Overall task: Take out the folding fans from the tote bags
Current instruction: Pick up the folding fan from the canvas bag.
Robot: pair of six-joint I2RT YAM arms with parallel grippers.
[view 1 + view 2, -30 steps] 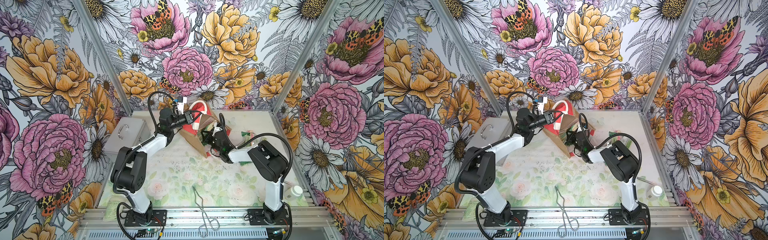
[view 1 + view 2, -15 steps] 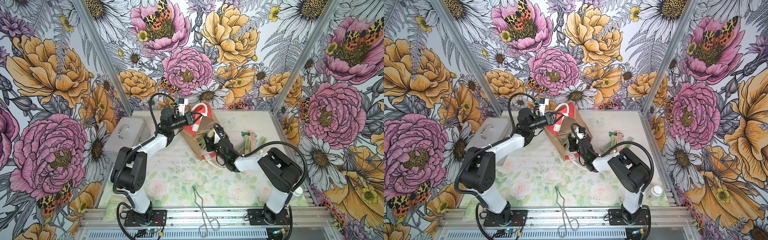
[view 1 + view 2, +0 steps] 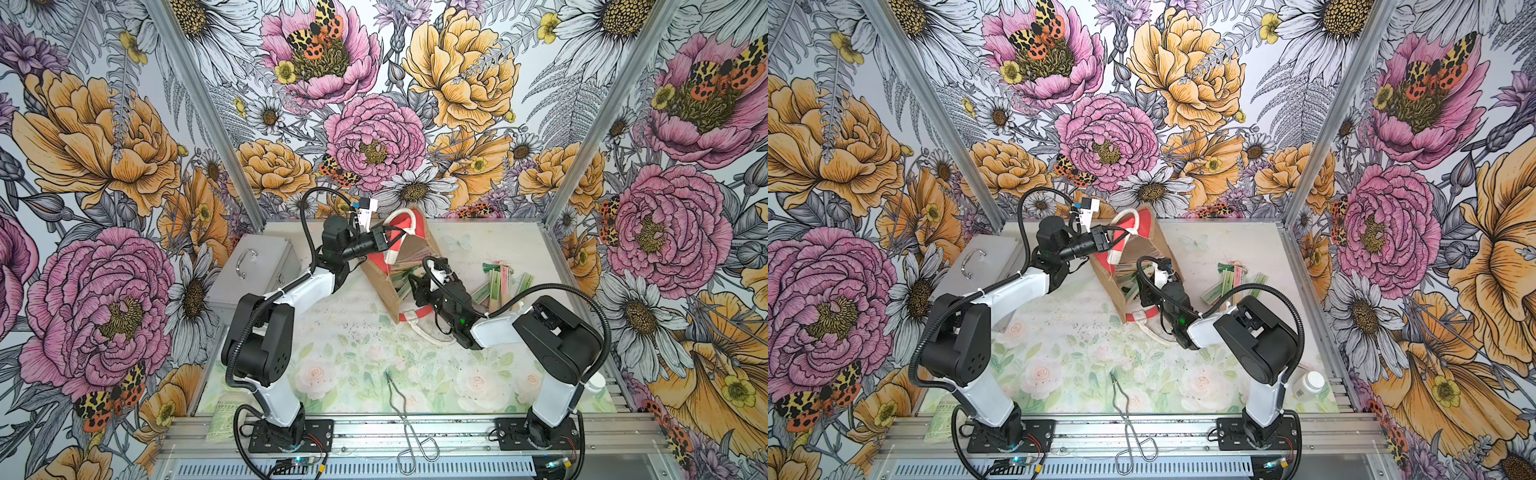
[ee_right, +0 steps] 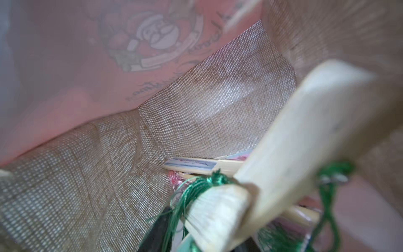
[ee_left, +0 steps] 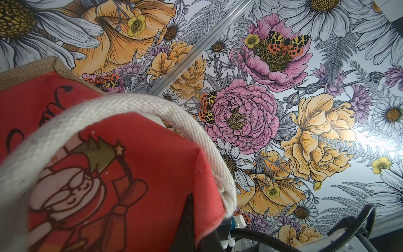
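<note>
The tote bag (image 3: 384, 293) (image 3: 1121, 270) lies tipped over, its mouth facing right. My left gripper (image 3: 388, 241) (image 3: 1106, 239) is shut on the bag's raised red panel (image 5: 87, 174), beside the white rope handle (image 5: 130, 107). My right gripper (image 3: 417, 284) (image 3: 1144, 286) reaches into the bag's mouth and stands open. One dark finger (image 4: 159, 227) sits beside the butt end of a pale folding fan with a green tassel (image 4: 218, 209). More fans (image 4: 196, 165) lie deeper against the jute wall (image 4: 196, 109). Several fans (image 3: 498, 282) (image 3: 1233, 278) lie on the table right of the bag.
A grey metal case (image 3: 257, 266) stands at the back left. Metal tongs (image 3: 405, 415) lie at the front edge. A white bottle (image 3: 1308, 384) sits at the front right, behind the right arm. A green packet (image 3: 226, 415) lies front left.
My right arm's elbow has swung out to the right, uncovering the fans on the table. Its jaws have widened inside the bag's mouth. The left arm keeps its hold.
</note>
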